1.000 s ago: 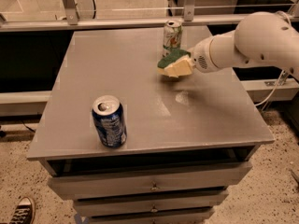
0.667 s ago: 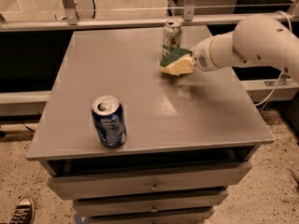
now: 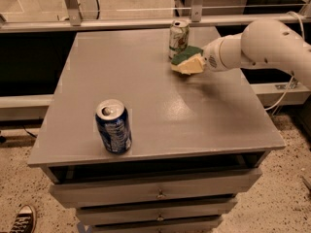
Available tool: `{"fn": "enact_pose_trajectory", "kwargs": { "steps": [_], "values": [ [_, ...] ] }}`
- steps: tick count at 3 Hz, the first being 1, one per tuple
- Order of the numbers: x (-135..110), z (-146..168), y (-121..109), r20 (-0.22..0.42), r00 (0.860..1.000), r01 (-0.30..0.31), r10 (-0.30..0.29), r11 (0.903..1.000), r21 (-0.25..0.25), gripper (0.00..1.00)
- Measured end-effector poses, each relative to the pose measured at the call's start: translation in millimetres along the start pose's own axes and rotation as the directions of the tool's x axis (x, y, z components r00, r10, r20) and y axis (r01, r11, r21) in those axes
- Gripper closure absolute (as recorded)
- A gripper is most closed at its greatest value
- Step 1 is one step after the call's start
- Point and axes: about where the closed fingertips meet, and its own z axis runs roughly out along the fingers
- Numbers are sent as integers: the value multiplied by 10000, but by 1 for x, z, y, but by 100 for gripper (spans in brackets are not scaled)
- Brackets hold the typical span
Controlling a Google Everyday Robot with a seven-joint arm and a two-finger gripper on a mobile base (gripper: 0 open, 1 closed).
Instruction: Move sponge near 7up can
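The sponge (image 3: 187, 60), green on top and pale yellow below, is held in my gripper (image 3: 198, 62) just above the grey table, tilted slightly. The white arm comes in from the right. The 7up can (image 3: 178, 37), white with green and red markings, stands upright at the back of the table. The sponge is right beside it, at its front right, nearly touching.
A dark blue soda can (image 3: 113, 126) stands upright near the table's front left. The grey table (image 3: 146, 96) sits over drawers (image 3: 155, 193). A metal rail (image 3: 121, 23) runs behind it. A shoe (image 3: 19, 220) shows at the bottom left on the floor.
The gripper with the sponge has moved slightly back and down toward the 7up can. The cans have not moved.
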Motion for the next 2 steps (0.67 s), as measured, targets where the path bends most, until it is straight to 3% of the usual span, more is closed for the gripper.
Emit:
{"fn": "enact_pose_trajectory", "kwargs": {
  "steps": [1,2],
  "values": [
    [-1,8,-4,115,9999,-20,19,10000,35,28],
    [-3,17,-4,225,9997,-36,38,9999,-94,5]
  ]
}}
